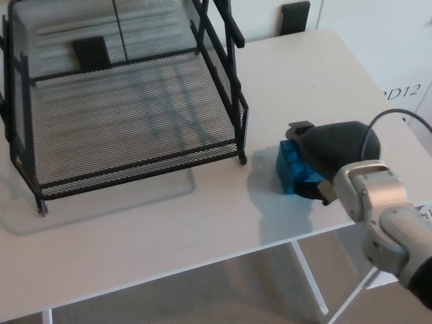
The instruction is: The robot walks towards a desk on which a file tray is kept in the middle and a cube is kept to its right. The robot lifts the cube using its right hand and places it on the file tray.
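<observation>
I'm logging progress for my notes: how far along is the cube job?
Done: the approach, since the right hand is already at the cube. In hand: the right hand covers the blue cube, which sits on the desk to the right of the file tray; the hand grips the cube. Left: lifting the cube and setting it on the tray.

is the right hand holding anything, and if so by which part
Yes, the cube, between its fingers: the black right hand covers the top right of the blue plastic cube, which sits on the white desk.
</observation>
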Controlling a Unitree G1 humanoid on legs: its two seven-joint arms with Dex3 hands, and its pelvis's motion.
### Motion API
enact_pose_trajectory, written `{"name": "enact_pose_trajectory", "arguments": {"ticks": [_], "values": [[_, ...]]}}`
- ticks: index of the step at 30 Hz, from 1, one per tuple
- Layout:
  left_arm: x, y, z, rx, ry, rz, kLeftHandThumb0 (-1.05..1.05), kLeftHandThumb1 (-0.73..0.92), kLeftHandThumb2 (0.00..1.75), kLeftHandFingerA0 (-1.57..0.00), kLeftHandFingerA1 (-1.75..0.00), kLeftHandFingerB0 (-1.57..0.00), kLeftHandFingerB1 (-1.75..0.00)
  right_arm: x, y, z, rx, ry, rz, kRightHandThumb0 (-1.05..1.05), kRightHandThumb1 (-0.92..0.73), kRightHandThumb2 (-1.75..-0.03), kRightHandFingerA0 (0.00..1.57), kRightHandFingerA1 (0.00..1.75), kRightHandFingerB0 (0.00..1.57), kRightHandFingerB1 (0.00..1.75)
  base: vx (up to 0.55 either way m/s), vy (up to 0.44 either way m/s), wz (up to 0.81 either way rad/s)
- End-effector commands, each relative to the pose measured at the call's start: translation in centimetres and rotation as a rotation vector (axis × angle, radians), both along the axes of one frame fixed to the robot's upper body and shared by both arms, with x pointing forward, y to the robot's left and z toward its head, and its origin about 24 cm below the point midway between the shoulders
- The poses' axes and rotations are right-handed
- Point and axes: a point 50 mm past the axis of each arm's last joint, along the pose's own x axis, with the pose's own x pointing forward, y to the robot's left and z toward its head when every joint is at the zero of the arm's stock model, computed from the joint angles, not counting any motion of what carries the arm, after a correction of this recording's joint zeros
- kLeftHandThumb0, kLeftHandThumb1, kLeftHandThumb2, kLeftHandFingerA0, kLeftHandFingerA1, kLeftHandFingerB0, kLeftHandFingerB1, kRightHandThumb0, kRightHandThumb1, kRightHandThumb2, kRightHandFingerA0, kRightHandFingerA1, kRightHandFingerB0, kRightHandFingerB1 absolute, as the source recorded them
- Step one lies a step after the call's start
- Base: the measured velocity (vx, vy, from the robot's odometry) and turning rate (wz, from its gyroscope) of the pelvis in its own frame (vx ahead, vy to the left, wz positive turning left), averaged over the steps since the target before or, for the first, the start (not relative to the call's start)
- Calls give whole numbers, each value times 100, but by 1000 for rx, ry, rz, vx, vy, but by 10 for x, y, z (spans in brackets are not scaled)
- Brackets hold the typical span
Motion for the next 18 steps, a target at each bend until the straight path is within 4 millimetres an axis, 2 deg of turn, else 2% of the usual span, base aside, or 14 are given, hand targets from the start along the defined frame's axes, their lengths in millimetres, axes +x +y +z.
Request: {"name": "enact_pose_trajectory", "arguments": {"ticks": [1,4,5,6,7,9,10,11,12,13,14,15,16,18], "values": [[6,6,7,61,-9,-83,-77,92,73,-45,-48,-31,-39,-21,-39,-33,-17,49,-26,-31,-74,-66,80,169,71,112,0,0,0],[7,6,7,62,-15,-79,-75,92,73,-45,-48,-31,-39,-18,-39,-26,-18,-25,-20,-37,-73,-63,80,172,73,102,0,0,0],[7,6,7,61,-16,-81,-76,92,73,-44,-48,-29,-38,-17,-40,-24,-5,-28,-18,-32,-77,-65,77,174,66,129,0,0,0],[7,6,7,57,-17,-80,-75,92,73,-44,-48,-30,-38,-14,-41,-14,34,-47,-5,-30,-76,-64,78,169,73,114,0,0,0],[7,7,7,54,-14,-75,-75,92,73,-44,-48,-30,-38,-10,-42,-1,62,-79,10,-30,-76,-64,78,169,73,114,0,0,0],[8,7,7,56,-12,-79,-73,92,73,-45,-46,-30,-37,-4,-42,13,46,-124,7,-35,-71,-61,81,162,80,85,0,0,0],[8,6,8,57,-15,-84,-74,92,72,-46,-47,-31,-37,0,-42,23,41,-146,11,-34,-69,-62,77,167,79,91,0,0,0],[8,6,7,58,-15,-88,-75,92,72,-45,-46,-31,-37,5,-42,39,47,-194,16,-37,-64,-59,80,166,85,66,0,0,0],[9,5,7,63,-18,-108,-77,92,74,-43,-49,-30,-40,15,-42,71,82,-270,15,-31,-71,-63,78,166,81,80,0,0,0],[10,4,8,67,-25,-135,-77,92,74,-43,-49,-30,-40,21,-43,91,119,-291,9,-31,-71,-63,78,166,81,80,0,0,0],[10,4,8,68,-25,-134,-77,92,74,-43,-49,-30,-40,22,-43,90,120,-289,9,-31,-71,-63,78,166,81,80,19,-10,-8],[10,5,9,62,-28,-140,-79,92,75,-43,-50,-29,-40,27,-44,107,141,-302,6,-32,-72,-64,75,163,78,76,0,0,0],[10,4,8,55,-32,-133,-78,92,74,-43,-50,-29,-40,31,-43,121,175,-374,11,-31,-71,-62,81,160,79,86,0,0,0],[11,4,9,39,-41,-116,-78,92,73,-42,-49,-28,-39,39,-42,164,221,-441,12,-26,-70,-67,81,163,74,115,0,0,0]]}}
